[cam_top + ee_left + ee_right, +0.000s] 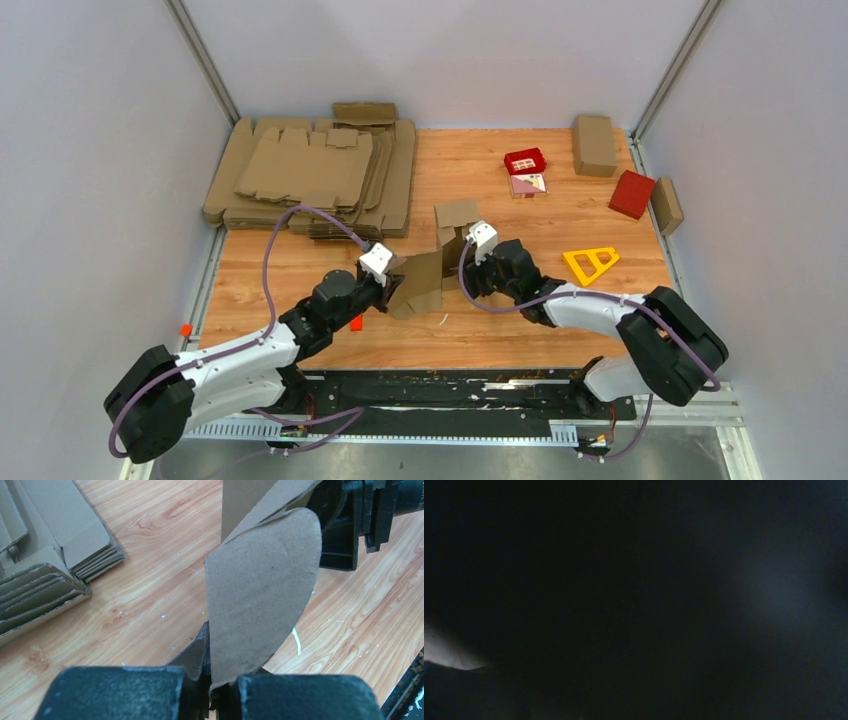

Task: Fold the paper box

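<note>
The paper box (425, 280) is a partly folded brown cardboard piece standing upright at the middle of the table between my two arms. My left gripper (395, 283) is shut on a rounded flap of the paper box (260, 590), and the cardboard edge sits pinched between its fingers (200, 655). My right gripper (466, 262) reaches into the box from the right side, with its fingertips hidden behind the cardboard. Its black body (350, 530) shows beyond the flap in the left wrist view. The right wrist view is almost fully dark.
A stack of flat cardboard sheets (310, 175) fills the back left. At the back right lie two folded brown cartons (594, 144) (666, 205), two red boxes (525, 160) (632, 193) and a yellow triangular frame (590, 263). Grey walls enclose the table.
</note>
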Motion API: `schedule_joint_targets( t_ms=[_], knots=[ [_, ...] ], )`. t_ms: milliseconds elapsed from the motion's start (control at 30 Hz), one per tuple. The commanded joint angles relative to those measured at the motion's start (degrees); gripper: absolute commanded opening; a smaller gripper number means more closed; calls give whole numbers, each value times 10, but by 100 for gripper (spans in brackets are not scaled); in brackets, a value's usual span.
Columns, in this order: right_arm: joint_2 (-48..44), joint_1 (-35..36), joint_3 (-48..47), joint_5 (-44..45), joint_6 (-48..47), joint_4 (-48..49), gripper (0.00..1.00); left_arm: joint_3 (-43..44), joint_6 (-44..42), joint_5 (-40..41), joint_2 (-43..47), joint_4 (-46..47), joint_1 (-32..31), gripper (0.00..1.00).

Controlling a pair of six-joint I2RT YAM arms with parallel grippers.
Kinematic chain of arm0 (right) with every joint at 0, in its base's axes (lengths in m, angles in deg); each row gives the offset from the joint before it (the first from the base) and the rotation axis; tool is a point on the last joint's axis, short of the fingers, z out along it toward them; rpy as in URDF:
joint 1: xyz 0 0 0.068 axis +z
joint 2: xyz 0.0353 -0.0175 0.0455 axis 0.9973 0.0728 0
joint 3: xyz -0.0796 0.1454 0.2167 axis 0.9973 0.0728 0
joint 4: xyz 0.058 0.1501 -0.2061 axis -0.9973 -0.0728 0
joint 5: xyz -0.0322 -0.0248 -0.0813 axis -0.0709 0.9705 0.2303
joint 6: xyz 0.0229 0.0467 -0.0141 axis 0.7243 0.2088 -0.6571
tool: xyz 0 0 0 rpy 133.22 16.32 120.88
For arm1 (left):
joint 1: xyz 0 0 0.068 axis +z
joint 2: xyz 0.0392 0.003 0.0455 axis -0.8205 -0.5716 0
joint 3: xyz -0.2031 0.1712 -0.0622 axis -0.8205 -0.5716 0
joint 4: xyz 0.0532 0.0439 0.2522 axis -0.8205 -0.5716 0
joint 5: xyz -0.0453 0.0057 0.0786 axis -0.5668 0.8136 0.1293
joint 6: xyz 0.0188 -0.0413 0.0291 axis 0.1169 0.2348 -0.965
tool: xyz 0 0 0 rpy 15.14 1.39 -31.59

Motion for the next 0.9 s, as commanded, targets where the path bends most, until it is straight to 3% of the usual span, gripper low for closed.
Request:
schedule_joint_targets(
  t_ms=[0,133,333,867],
  knots=[
    [19,2,-20,-10,42,41,50,6,-8,-15,-17,-12,-2,5],
    [17,2,-13,22,62,42,51,8,-7,-19,-25,-11,-3,5],
    [14,2,-11,83,81,36,63,8,-7,-21,-24,-11,-3,5],
    [90,-4,-37,104,119,63,53,9,-3,-28,-33,-7,-3,5]
  ],
)
